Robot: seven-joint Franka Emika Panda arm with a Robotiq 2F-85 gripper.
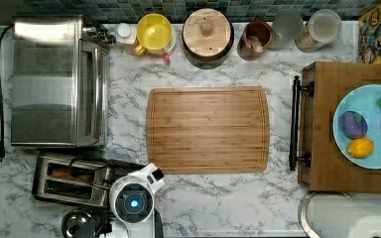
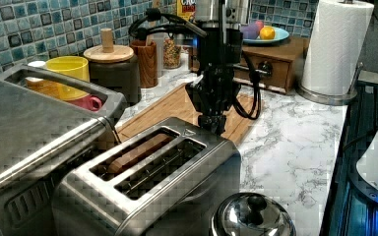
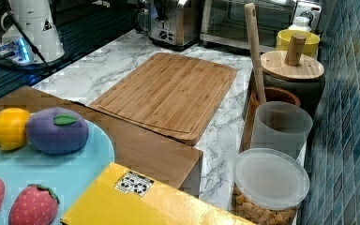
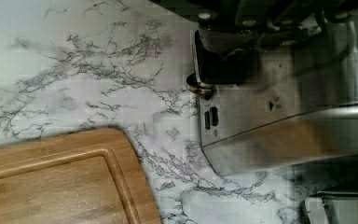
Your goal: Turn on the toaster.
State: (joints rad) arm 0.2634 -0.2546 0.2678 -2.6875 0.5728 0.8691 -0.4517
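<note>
The toaster (image 1: 72, 181) is a small steel box with two long slots, standing at the top view's lower left, just in front of the big toaster oven (image 1: 54, 82). A brown slice sits in one slot (image 2: 138, 152). My gripper (image 2: 212, 122) hangs down at a slight tilt over the toaster's end nearest the cutting board, close above its top edge. In the wrist view the toaster's end face (image 4: 298, 121) shows a black lever knob (image 4: 219, 65) right under the gripper, with a small round dial (image 4: 199, 88) and two buttons (image 4: 210, 119) below. The arm's white wrist (image 1: 133, 198) hides that end from above.
A wooden cutting board (image 1: 207, 130) lies mid-counter. A round steel lid (image 2: 253, 216) sits beside the toaster's near end. A paper towel roll (image 2: 335, 46), a wooden drawer box (image 1: 322, 124) bearing a plate of toy fruit, and jars (image 1: 207, 34) along the tiled wall ring the counter.
</note>
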